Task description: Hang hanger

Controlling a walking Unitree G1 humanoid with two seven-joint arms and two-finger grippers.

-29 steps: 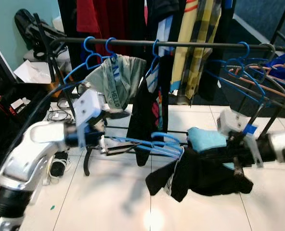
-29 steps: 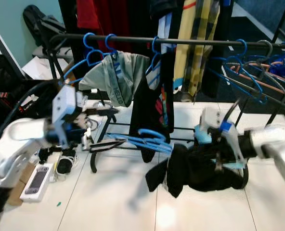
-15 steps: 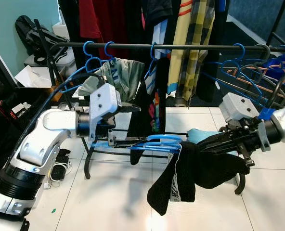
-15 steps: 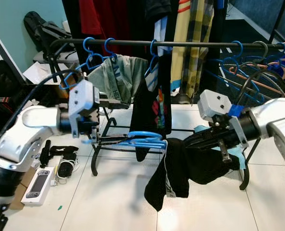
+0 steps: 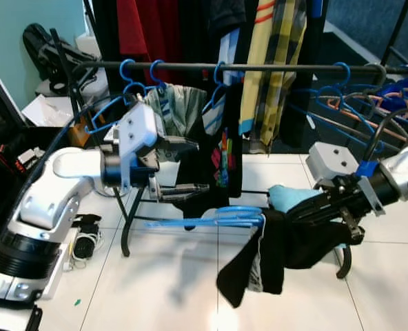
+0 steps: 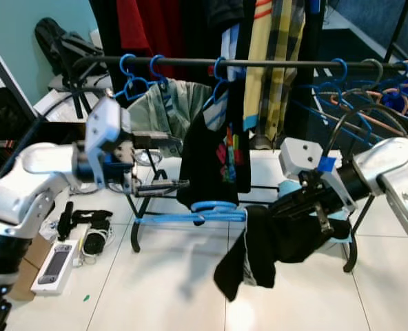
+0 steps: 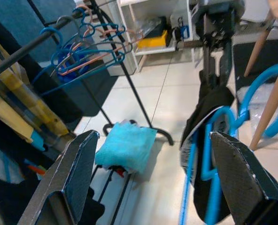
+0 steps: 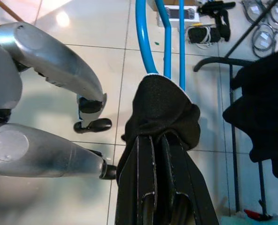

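Left gripper (image 5: pixel 190 165) is held before the clothes rail (image 5: pixel 280 67), fingers spread wide, nothing gripped. Blue hanger (image 5: pixel 211 219) sits level below the rail, black garment (image 5: pixel 273 255) draped on its right end. Right gripper (image 5: pixel 297 212) is clamped on that garment. Turquoise cloth (image 5: pixel 287 196) lies just behind.

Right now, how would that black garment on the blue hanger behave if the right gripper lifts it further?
Probably floppy: the black garment sags in folds below the right gripper. Likely light, since the thin blue hanger stays level. It might slide off.
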